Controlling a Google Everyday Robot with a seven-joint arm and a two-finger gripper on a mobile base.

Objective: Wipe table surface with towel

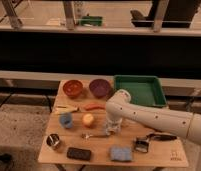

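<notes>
A folded blue towel (pixel 121 153) lies on the wooden table (pixel 159 155) near its front edge, right of the middle. My white arm reaches in from the right, and my gripper (pixel 111 129) points down at the table's middle, behind and a little left of the towel, apart from it.
On the table: an orange bowl (pixel 73 88), a purple bowl (pixel 100 87), a green tray (pixel 139 90), a red pepper (pixel 94 106), a banana (pixel 66 108), a blue cup (pixel 66 120), an orange fruit (pixel 88 119), a metal cup (pixel 54 142), a black case (pixel 79 153), a brush (pixel 154 139).
</notes>
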